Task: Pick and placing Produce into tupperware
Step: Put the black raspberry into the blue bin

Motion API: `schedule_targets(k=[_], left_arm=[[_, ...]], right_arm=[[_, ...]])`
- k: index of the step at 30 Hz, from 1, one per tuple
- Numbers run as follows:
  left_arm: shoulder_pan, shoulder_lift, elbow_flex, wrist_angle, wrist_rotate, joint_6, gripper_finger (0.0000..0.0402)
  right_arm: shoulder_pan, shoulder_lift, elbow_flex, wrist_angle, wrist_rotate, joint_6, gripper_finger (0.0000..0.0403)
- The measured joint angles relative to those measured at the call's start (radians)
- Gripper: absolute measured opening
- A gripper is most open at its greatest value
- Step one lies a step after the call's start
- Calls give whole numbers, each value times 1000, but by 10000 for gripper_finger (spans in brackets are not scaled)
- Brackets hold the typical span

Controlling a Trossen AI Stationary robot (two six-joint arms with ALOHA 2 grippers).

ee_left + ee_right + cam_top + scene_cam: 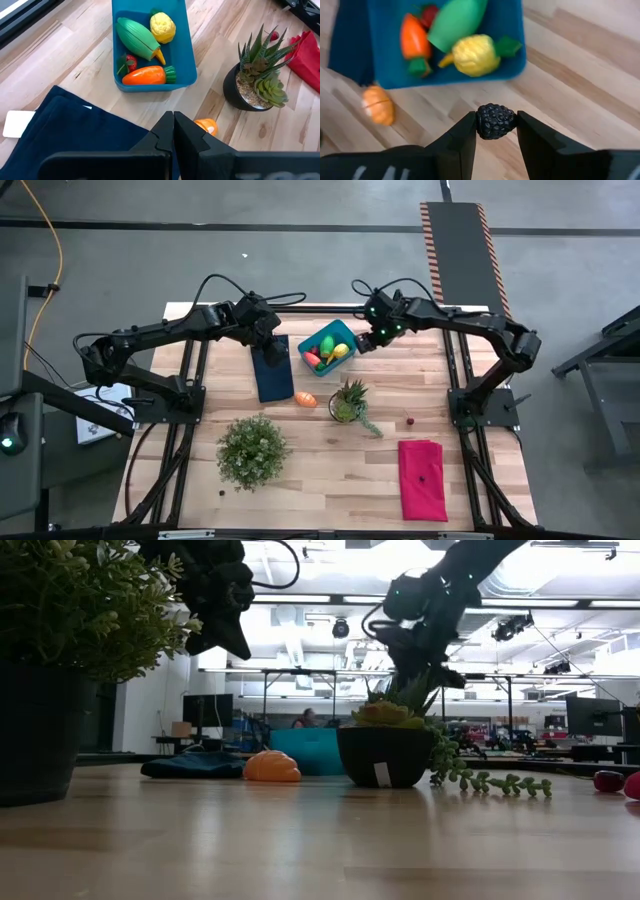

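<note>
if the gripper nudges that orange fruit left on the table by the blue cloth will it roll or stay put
The orange fruit looks rounded, so a push would probably roll it. In the low view it sits with a flat underside, so it may just slide. It is likely stiff, light plastic like the pieces in the blue tub.

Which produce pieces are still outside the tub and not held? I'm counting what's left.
The orange oval lies on the bare table beside the dark blue cloth, and a small red piece lies near the red cloth. The others lie in the blue tub, or, like the blackberry, sit in the right gripper.
</note>
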Motion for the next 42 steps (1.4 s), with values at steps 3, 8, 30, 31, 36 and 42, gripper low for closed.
schedule_targets(k=[3, 8, 30, 31, 36, 42], left_arm=[[0, 0, 0, 0, 0, 1, 1], [0, 0, 0, 0, 0, 2, 1], [0, 0, 0, 0, 0, 3, 1], [0, 0, 0, 0, 0, 3, 1], [0, 0, 0, 2, 15, 3, 1], [0, -24, 0, 71, 98, -1, 1]], right_arm=[[0, 0, 35, -1, -2, -10, 118], [0, 0, 108, 0, -1, -19, 118], [0, 0, 455, 0, -1, -127, 118], [0, 0, 464, 0, -1, -131, 118], [0, 0, 509, -1, -1, -164, 118], [-1, 0, 555, -2, -2, -199, 118]])
